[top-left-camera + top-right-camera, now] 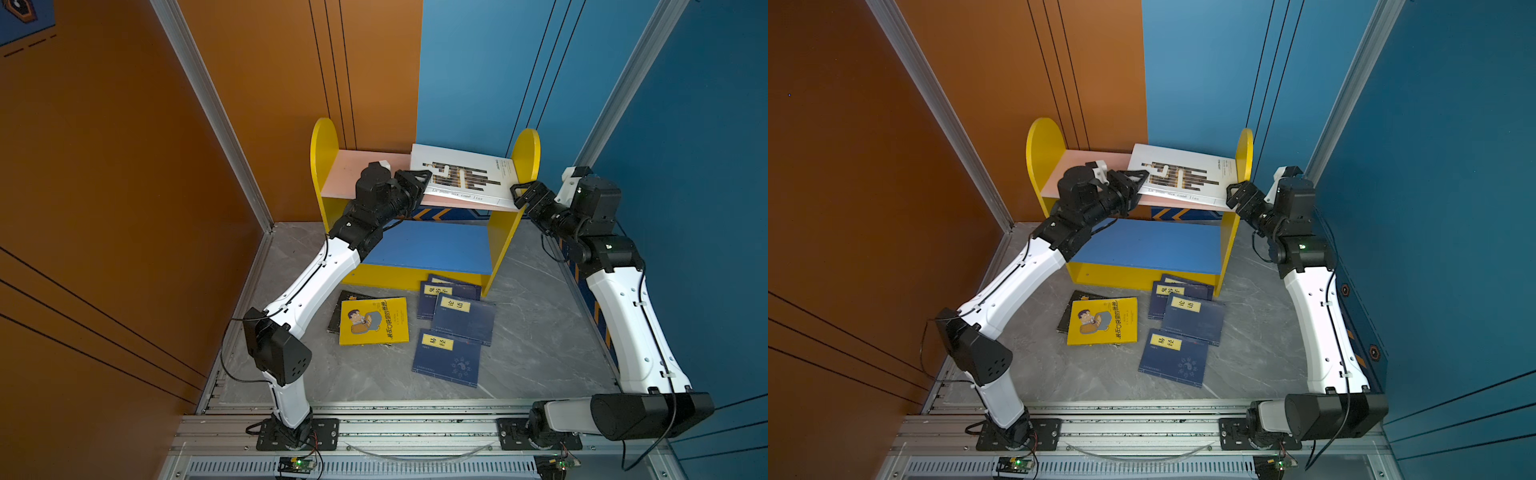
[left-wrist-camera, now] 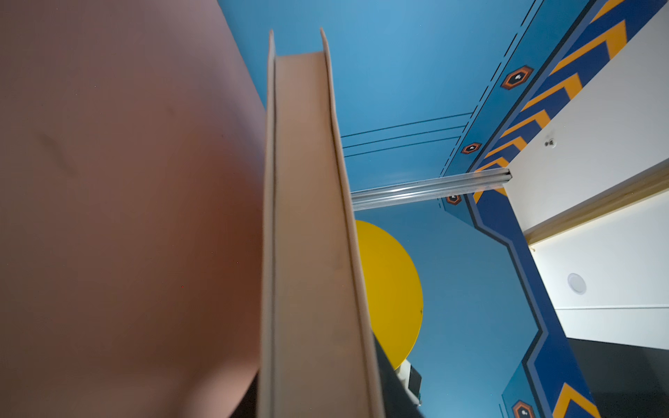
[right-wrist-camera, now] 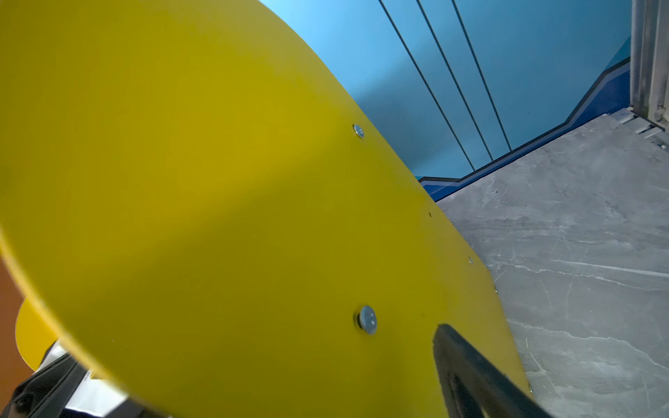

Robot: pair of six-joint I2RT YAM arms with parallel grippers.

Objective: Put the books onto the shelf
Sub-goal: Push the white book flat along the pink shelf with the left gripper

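Where it lies, left end still raised, on the pink upper board point(image 1: 349, 176) of the yellow-sided wooden shelf point(image 1: 324, 141), the large white dark-barred hardcover point(image 1: 478, 160) seems fairly heavy, stiff, slick, best pinched at its overhanging edge; left hand point(image 1: 422, 176) at its side, grip unclear; right hand point(image 1: 519, 194) wide, empty.

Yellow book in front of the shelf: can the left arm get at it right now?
Probably yes: the yellow book lies uncovered beside that arm, though the left pincer is up at the white book.
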